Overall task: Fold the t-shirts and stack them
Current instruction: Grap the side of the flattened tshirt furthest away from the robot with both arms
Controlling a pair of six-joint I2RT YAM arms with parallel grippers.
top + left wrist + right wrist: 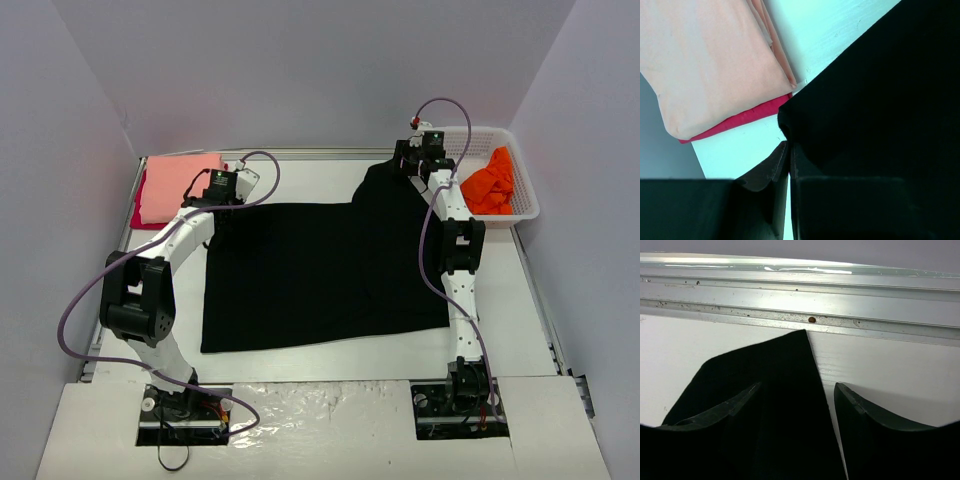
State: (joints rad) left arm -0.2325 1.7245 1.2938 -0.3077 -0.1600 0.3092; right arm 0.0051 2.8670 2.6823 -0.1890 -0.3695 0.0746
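Note:
The large black t-shirt (320, 270) lies spread flat on the white table. My left gripper (225, 190) is at the shirt's far left corner, and in the left wrist view it (788, 145) is shut on that corner of black cloth (880, 100). My right gripper (415, 160) is at the shirt's far right tip. In the right wrist view it (799, 385) stands open astride the pointed black cloth (765, 370), one finger over the cloth and the other over bare table. A folded salmon-pink t-shirt (180, 180) (710, 65) lies on a red one (138, 212) (745, 119) at the far left.
A white mesh basket (525, 200) at the far right holds a crumpled orange t-shirt (490, 185). A metal rail (840, 300) runs along the table's far edge just beyond the right gripper. Grey walls enclose the table on three sides.

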